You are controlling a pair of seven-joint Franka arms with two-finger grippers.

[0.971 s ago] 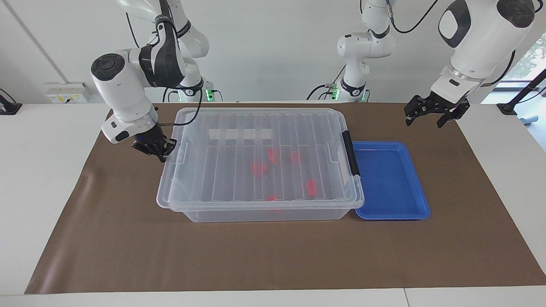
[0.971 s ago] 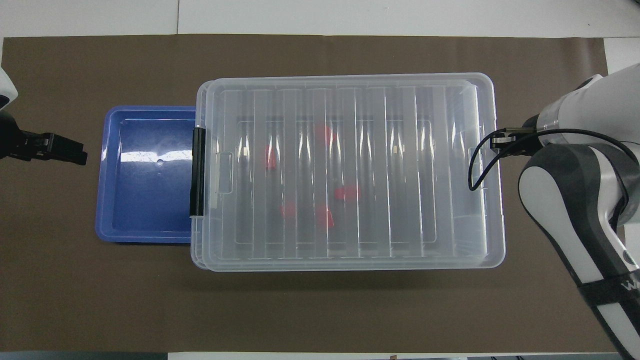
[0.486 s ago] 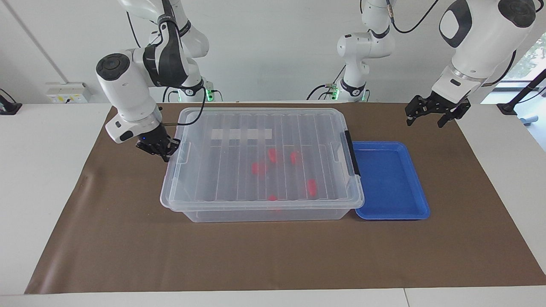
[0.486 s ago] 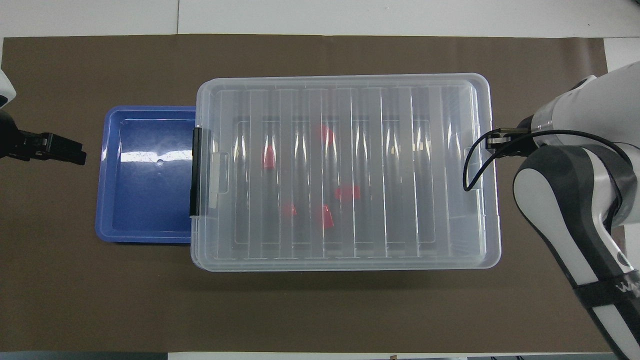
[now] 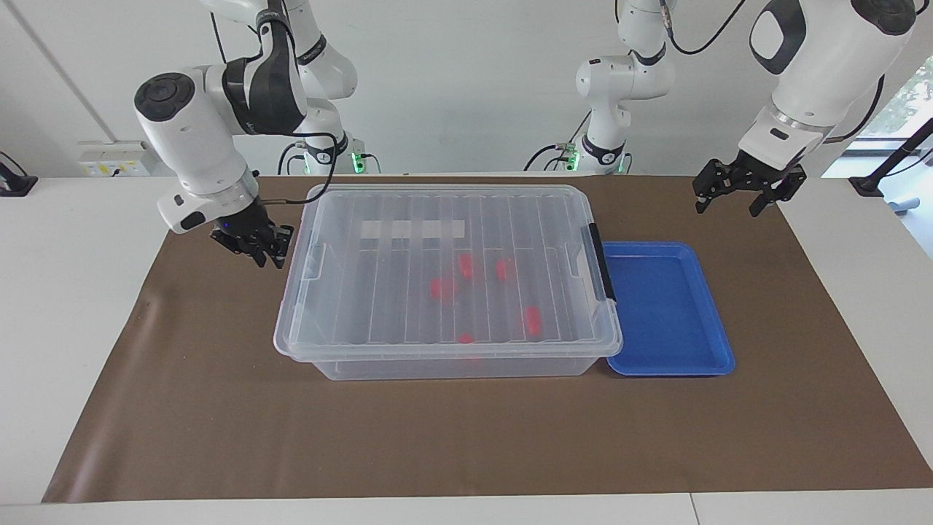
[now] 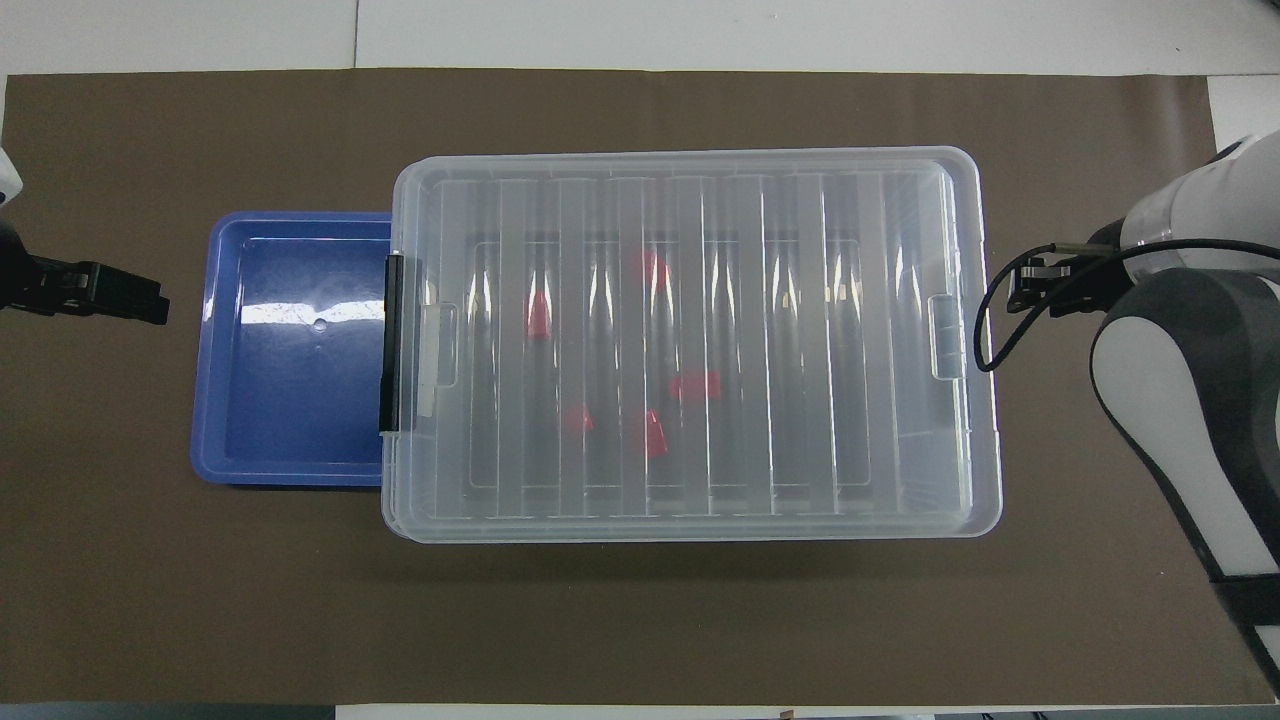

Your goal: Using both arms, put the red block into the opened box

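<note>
The box point(image 5: 446, 362) stands mid-table with its ribbed clear lid point(image 5: 408, 306) lying flat on it, black latch toward the left arm's end. Several red blocks point(image 5: 532, 319) lie inside and show through the lid; several also show from overhead. My right gripper point(image 5: 262, 251) hangs just off the box's end toward the right arm's side, apart from it and holding nothing. My left gripper point(image 5: 736, 195) waits open and empty in the air near the table corner by the left arm, also seen as the left gripper point(image 6: 130, 300) from overhead.
A shallow blue tray point(image 5: 667, 306) with nothing in it sits against the box's latch end. A brown mat point(image 5: 452, 437) covers the table. The right arm point(image 6: 1180, 380) leans over the mat beside the box.
The lid, askew at the right arm's end a second ago, now lies flat. My right gripper has let go of that end and drawn away from the box. The left arm barely moved.
</note>
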